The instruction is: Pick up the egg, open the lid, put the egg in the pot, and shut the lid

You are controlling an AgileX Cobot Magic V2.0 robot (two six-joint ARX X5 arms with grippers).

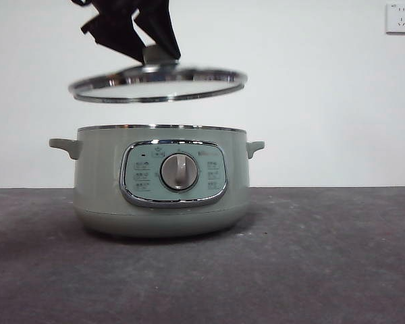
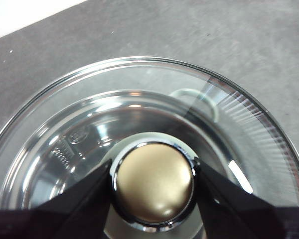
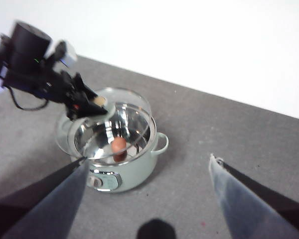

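Egg point(image 3: 119, 145), reddish-brown, lies inside the pot point(image 1: 160, 202), on the shiny metal inner floor, as seen in the right wrist view; the front view does not show it, since the pot wall hides the interior. The pot stands upright on the grey table point(image 1: 324, 256), with its control panel point(image 1: 173, 173) and silver dial point(image 1: 179, 171) facing the front camera and one side handle point(image 1: 64, 144) projecting at each side.

The lid point(image 1: 158, 82) is off the pot. It hangs in the air above the rim, clear of it and slightly tilted. The left gripper point(image 2: 153, 181) holds it: both black jaws are closed against the sides of the knob point(image 2: 154, 182), which shows a gold-toned cap inside a chrome ring. Through the glass, the pot interior and one handle are visible below.

The right gripper point(image 3: 147, 199) is well apart from the pot, above the table, with its jaws spread wide and nothing between them.
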